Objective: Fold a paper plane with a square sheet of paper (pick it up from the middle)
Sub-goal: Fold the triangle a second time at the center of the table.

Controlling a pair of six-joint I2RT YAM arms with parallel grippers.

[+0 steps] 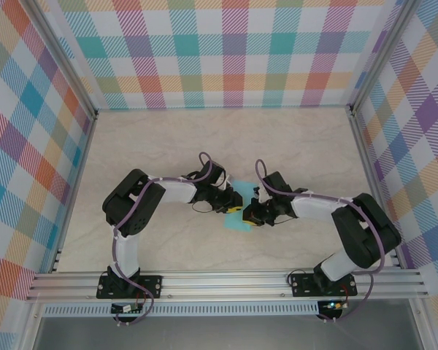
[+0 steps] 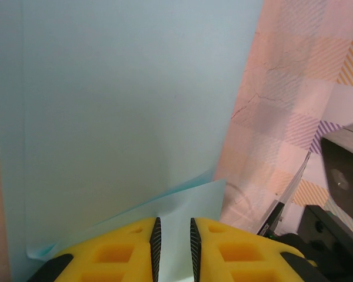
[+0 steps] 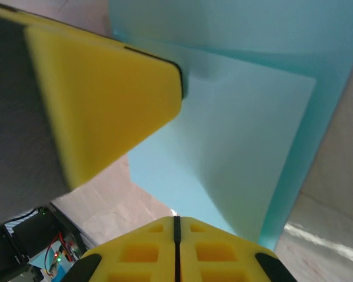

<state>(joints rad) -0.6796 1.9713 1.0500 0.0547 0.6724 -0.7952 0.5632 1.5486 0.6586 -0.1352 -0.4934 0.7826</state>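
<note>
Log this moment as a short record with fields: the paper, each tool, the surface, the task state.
paper: turquoise paper sheet, partly folded, one flap raised, between the two tools
left tool: jaws a narrow gap apart, paper showing in the gap; grip uncertain
right tool: jaws shut, tips at the sheet's edge; whether it pinches paper is unclear
surface: pale marbled table
task state: no plane shape yet

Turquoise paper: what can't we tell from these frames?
- Top external: paper tiny, mostly under left gripper and right gripper; folds unreadable.
- Left wrist: paper cut off by the top frame edge.
- Right wrist: the left gripper's blurred finger covers its upper left; unclear whether the shut right gripper pinches it.
</note>
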